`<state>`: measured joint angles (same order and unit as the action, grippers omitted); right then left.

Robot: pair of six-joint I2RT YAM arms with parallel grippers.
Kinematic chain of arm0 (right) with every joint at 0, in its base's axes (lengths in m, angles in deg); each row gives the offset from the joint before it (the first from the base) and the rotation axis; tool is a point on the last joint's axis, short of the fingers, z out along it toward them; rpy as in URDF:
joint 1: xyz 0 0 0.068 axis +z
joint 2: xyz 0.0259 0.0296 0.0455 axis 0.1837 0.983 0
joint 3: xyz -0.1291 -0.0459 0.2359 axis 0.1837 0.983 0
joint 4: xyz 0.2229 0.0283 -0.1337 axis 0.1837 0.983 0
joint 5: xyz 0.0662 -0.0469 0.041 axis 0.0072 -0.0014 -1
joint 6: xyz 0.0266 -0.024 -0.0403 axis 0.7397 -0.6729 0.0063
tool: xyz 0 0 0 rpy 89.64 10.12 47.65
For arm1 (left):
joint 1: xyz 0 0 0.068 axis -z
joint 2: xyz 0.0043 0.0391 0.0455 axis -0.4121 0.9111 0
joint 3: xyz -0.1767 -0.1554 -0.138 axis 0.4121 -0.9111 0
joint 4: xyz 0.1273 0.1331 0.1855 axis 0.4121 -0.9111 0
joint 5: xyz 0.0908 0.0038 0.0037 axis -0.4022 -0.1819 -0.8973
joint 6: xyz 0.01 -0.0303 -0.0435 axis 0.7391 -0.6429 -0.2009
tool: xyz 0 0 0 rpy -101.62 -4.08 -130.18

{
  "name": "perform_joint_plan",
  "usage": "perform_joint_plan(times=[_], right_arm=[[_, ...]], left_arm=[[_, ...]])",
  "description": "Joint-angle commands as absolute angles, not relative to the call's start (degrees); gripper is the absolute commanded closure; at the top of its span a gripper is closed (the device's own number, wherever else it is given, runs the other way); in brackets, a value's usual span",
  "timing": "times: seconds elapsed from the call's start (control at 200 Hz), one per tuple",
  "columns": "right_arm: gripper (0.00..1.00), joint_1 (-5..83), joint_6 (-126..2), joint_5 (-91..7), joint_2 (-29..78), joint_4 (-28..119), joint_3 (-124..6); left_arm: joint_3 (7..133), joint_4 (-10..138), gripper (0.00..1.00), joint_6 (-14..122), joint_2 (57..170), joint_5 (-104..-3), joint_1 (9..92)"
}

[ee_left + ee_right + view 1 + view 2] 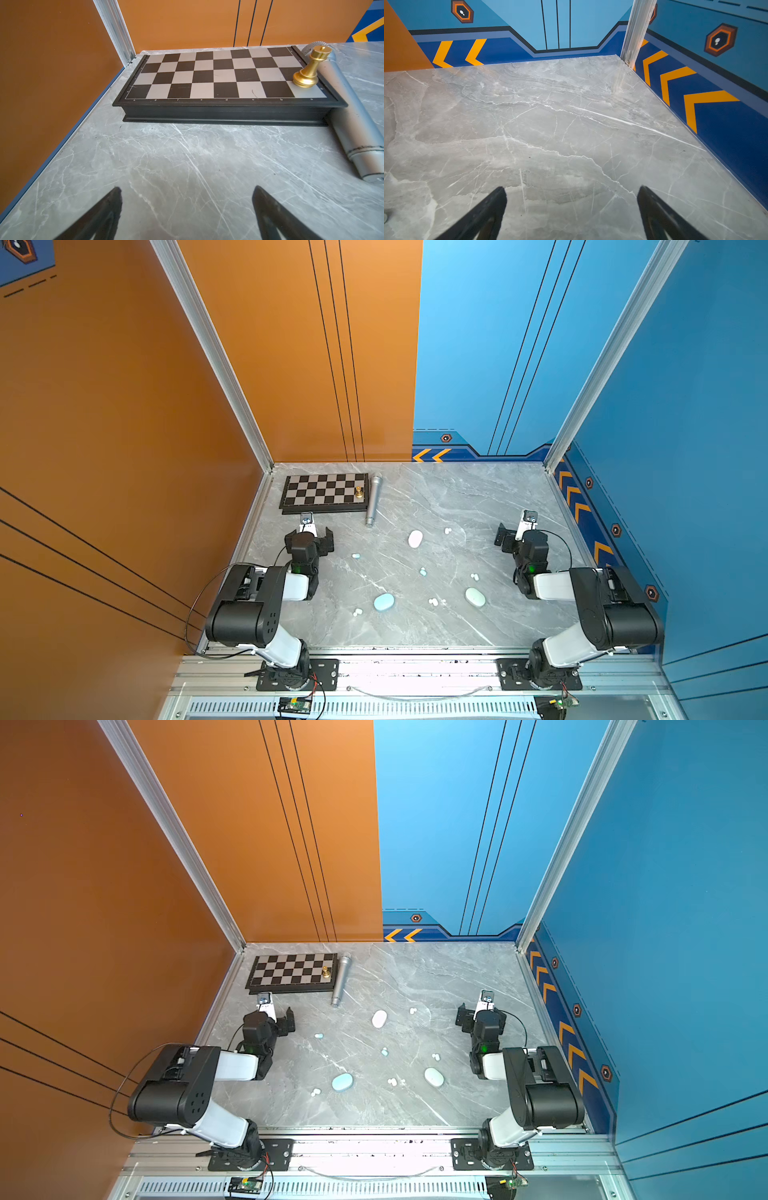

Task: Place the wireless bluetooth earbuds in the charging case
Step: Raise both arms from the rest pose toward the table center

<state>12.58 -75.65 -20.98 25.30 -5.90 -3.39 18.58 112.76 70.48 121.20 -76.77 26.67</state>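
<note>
Three closed pebble-shaped charging cases lie on the marble table: a white one (pixel 415 539), a light blue one (pixel 383 602) and a pale green one (pixel 475 597). Tiny earbuds are scattered around them: white ones (pixel 447 531), light blue ones (pixel 356 556) (pixel 423 571), and more pairs (pixel 474 576) (pixel 433 602) (pixel 357 612). My left gripper (pixel 309 533) (pixel 187 199) hovers open over bare table at the left, near the chessboard. My right gripper (pixel 521 531) (pixel 571 199) stands open at the right, over bare marble. Neither wrist view shows a case or an earbud.
A black-and-silver chessboard (pixel 324 492) with one gold chess piece (pixel 359 492) lies at the back left. A silver microphone (pixel 372 499) lies along its right edge. Orange and blue walls close the table on the left, back and right.
</note>
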Motion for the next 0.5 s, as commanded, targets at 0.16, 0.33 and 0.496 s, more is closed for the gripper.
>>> perform_joint_plan(times=[0.16,0.33,0.496], right_arm=[[0.00,12.87,-76.07,-21.73,25.26,-6.01,-3.71],[0.00,12.87,-76.08,-21.69,25.25,-5.97,-3.71],[0.00,12.62,-75.99,-22.35,25.26,-5.93,-3.71]], left_arm=[[19.16,113.52,0.02,70.28,121.04,-76.22,26.97],[19.17,113.51,0.02,70.27,121.07,-76.25,26.97],[19.26,113.49,0.02,70.28,121.16,-76.28,26.97]])
